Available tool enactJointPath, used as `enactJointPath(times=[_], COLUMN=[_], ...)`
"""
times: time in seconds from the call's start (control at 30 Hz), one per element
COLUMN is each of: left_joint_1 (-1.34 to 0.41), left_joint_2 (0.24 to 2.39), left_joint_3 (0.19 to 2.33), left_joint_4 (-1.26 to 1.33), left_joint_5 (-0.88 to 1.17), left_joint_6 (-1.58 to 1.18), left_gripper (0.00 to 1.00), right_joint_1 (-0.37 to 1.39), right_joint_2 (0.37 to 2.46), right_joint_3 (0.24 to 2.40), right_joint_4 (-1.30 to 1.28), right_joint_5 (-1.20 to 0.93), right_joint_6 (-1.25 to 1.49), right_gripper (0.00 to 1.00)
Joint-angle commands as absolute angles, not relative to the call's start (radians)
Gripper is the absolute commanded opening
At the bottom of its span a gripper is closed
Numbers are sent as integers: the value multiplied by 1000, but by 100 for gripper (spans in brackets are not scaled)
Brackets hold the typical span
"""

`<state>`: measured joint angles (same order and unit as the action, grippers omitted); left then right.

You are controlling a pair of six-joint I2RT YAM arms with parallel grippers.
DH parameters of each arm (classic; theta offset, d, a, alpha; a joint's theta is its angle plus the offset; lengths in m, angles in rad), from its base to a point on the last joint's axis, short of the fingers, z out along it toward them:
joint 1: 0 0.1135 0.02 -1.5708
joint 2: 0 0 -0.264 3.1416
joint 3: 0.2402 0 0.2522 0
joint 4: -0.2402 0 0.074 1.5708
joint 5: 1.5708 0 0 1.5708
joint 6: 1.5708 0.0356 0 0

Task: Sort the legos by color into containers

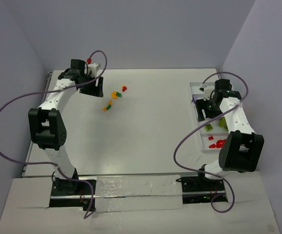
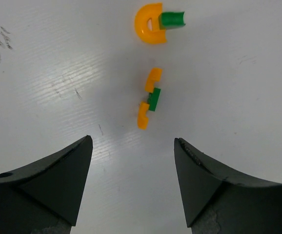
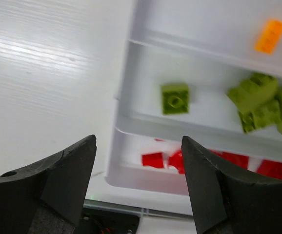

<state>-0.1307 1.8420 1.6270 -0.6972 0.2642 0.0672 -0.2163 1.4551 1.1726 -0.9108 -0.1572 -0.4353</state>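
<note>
A few loose legos lie on the table: an orange arch [image 1: 113, 94] with a green brick [image 1: 118, 94], a red piece [image 1: 124, 88], and an orange-green cluster [image 1: 107, 106]. In the left wrist view the orange arch [image 2: 149, 24] holds the green brick [image 2: 172, 19], with the orange-green cluster [image 2: 149, 98] below it. My left gripper [image 2: 132, 146] is open and empty, just short of the cluster. The white divided tray [image 1: 197, 87] sits at the right. My right gripper [image 3: 138, 144] is open and empty above the tray's near-left corner [image 3: 126, 122], over lime bricks [image 3: 175, 98], red bricks [image 3: 153, 160] and an orange brick [image 3: 270, 35].
A clear plastic strip [image 1: 136, 187] runs along the near table edge between the arm bases. Walls close in the table at the back and both sides. Purple cables loop off both arms.
</note>
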Motion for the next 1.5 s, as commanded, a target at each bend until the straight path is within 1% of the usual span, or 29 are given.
enactJointPath(times=[0.0,0.17,0.37,0.73,0.87,1.13,1.23,1.3,1.37,1.43,1.47], left_joint_1=[-137,-137,-143,-179,-185,-199,-202,-202,-207,-214,-219], left_joint_2=[1887,1929,1979,2064,2084,2101,2107,2109,2104,2086,2072], left_joint_3=[1617,1571,1561,1578,1585,1580,1588,1592,1596,1597,1598], left_joint_4=[-689,-649,-645,-646,-629,-590,-584,-585,-601,-620,-630], left_joint_5=[264,324,347,361,339,289,293,302,321,346,373], left_joint_6=[250,261,291,307,300,299,299,309,321,341,350], left_gripper=[76,65,58,56,51,36,28,16,7,1,0], right_joint_1=[-123,-45,-12,-5,26,39,51,58,64,64,64], right_joint_2=[1495,1554,1590,1614,1621,1632,1632,1632,1629,1614,1602], right_joint_3=[1244,1307,1349,1364,1377,1388,1387,1388,1388,1378,1367], right_joint_4=[-931,-924,-933,-930,-933,-927,-914,-908,-898,-870,-842], right_joint_5=[-241,-265,-266,-290,-294,-312,-325,-341,-371,-424,-450], right_joint_6=[-357,-307,-293,-272,-268,-258,-249,-244,-240,-236,-233], right_gripper=[78,79,79,79,79,78,78,78,77,77,77])
